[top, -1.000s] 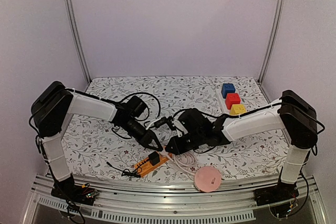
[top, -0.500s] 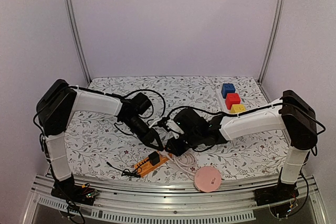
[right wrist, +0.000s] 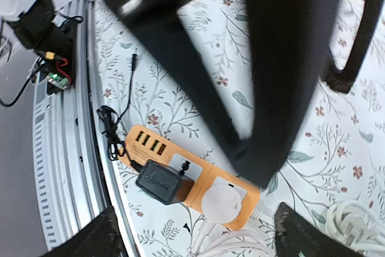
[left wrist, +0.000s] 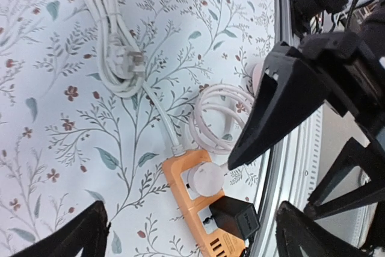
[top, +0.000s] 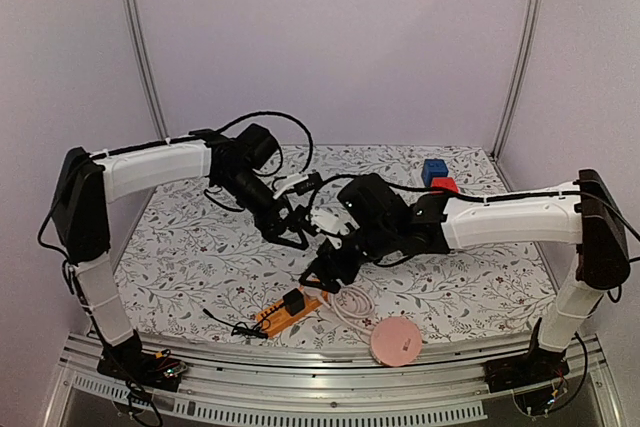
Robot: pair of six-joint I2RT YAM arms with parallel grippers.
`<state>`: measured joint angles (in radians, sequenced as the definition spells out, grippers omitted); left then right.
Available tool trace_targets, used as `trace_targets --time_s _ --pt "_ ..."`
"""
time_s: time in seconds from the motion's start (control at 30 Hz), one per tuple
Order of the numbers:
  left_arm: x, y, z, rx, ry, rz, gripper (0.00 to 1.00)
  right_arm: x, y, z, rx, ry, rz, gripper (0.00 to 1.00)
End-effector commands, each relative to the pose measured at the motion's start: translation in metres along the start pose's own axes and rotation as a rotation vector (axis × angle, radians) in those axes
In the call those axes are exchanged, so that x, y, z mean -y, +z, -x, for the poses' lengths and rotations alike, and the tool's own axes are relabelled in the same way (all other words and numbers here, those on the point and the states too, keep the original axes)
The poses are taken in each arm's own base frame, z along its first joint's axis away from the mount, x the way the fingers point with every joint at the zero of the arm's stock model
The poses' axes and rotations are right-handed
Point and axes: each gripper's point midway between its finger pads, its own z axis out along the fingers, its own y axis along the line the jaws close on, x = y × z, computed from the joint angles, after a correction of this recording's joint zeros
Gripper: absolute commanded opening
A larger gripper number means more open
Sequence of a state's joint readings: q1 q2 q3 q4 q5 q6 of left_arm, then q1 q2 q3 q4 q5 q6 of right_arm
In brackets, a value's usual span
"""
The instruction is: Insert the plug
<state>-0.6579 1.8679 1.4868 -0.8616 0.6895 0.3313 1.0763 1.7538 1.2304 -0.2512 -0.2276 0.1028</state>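
Your left gripper (top: 291, 231) hangs high over the middle of the floral cloth (top: 200, 247), jaws spread wide and nothing between them. Below it and toward the front edge lies the orange power strip (left wrist: 175, 176), flat on the cloth, its long axis running in the top view from near-left to far-right. A black adapter (left wrist: 234, 219) sits in the strip about midway along it. The white round plug (left wrist: 203, 179), which I take to be the task's thing, sits in the socket at the far-right end and looks seated flat on the strip's face. From these views you cannot tell whether it is pressed fully home. Its lead curls away in a loose coil just beside that end. A second, pronged plug (left wrist: 128, 61) lies loose on the cloth farther back, well apart from the strip, on what seems to be the strip's own cord. Your right gripper (top: 322, 275) is the nearer tool: it hovers just above and to the right of the plug end, apart from both strip and plug, and its wrist camera looks down on them at a slant. Its jaws are also wide and empty. If a last push is wanted, my judgement is that it falls to the right arm, straight down onto the round plug, across the strip's face rather than along its length.
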Motion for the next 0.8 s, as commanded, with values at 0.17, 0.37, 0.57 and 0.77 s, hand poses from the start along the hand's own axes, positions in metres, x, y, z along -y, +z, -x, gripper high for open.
trace_targets --time_s 0.17,0.37,0.57,0.77 --pt "-0.046 -0.126 -0.012 0.177 -0.057 0.236 1.00 -0.042 -0.008 -0.014 -0.062 -0.728 0.200 0.99" --pt "-0.057 -0.177 -0.044 0.252 -0.094 0.366 0.99 -0.043 0.039 -0.055 -0.328 -1.031 0.307 0.99" --pt "-0.063 -0.185 -0.065 0.287 -0.161 0.358 1.00 -0.046 0.072 -0.051 -0.349 -1.093 0.313 0.99" --pt "-0.067 -0.183 -0.063 0.299 -0.170 0.346 0.99 -0.029 0.096 -0.056 -0.426 -1.068 0.229 0.81"
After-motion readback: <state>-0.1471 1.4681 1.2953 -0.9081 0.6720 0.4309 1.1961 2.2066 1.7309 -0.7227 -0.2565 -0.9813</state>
